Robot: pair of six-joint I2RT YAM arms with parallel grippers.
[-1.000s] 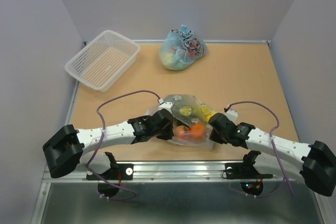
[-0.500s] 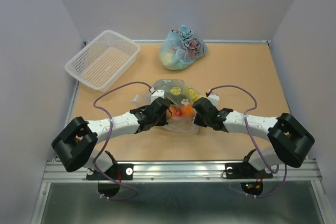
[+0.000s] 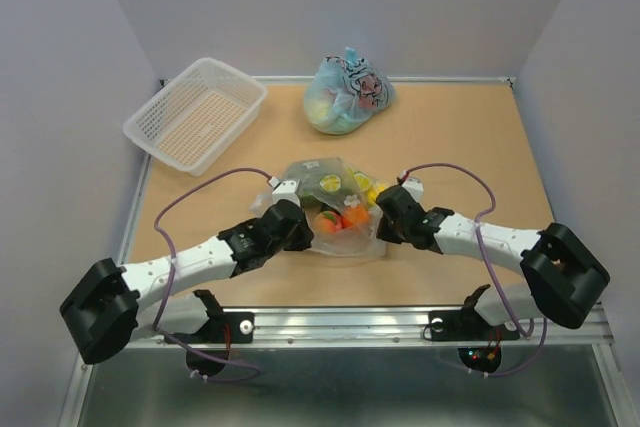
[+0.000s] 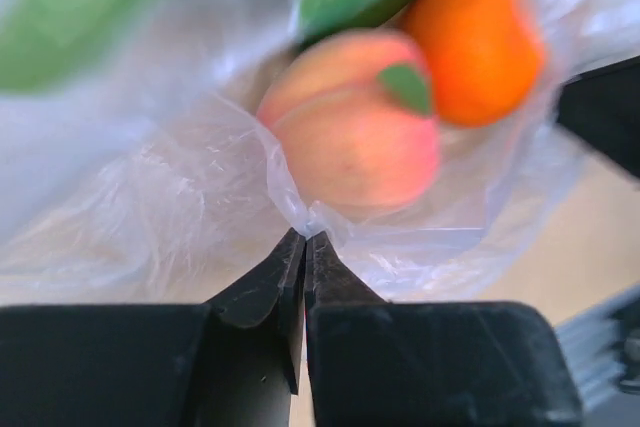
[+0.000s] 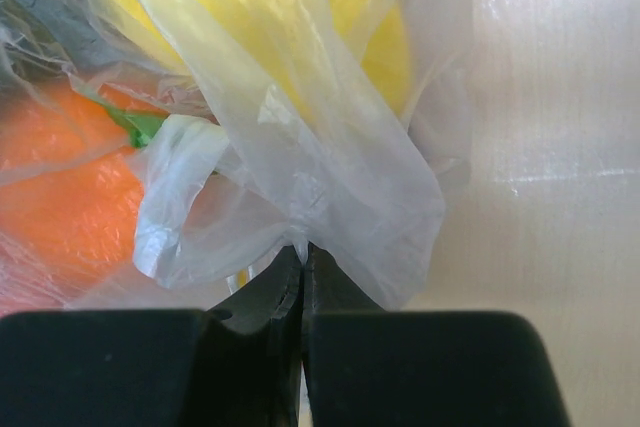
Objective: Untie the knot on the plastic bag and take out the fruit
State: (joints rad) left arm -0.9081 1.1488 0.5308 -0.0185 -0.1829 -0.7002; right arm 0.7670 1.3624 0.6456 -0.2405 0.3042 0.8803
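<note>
The see-through plastic bag [image 3: 335, 209] lies mid-table with fruit inside. My left gripper [image 3: 298, 224] is shut on a pinch of the bag's film at its left side. In the left wrist view the film [image 4: 200, 197] bunches at the gripper [image 4: 304, 237], with a pink-orange peach [image 4: 350, 127], an orange [image 4: 475, 42] and a green fruit [image 4: 90, 17] behind. My right gripper [image 3: 380, 219] is shut on the bag's right side. In the right wrist view twisted film [image 5: 320, 167] runs into the gripper [image 5: 303, 249], beside a yellow lemon [image 5: 370, 37] and an orange fruit [image 5: 60, 187].
A white mesh basket [image 3: 196, 112] stands at the back left. A light-blue bag with black cartoon print [image 3: 347, 93] sits at the back centre. Grey walls close the table on three sides. A metal rail [image 3: 340, 322] runs along the near edge.
Both grippers carried the bag away from the near edge toward mid-table. In the last half second the left arm drew back to the left and its gripper lowered, still pinching the film.
</note>
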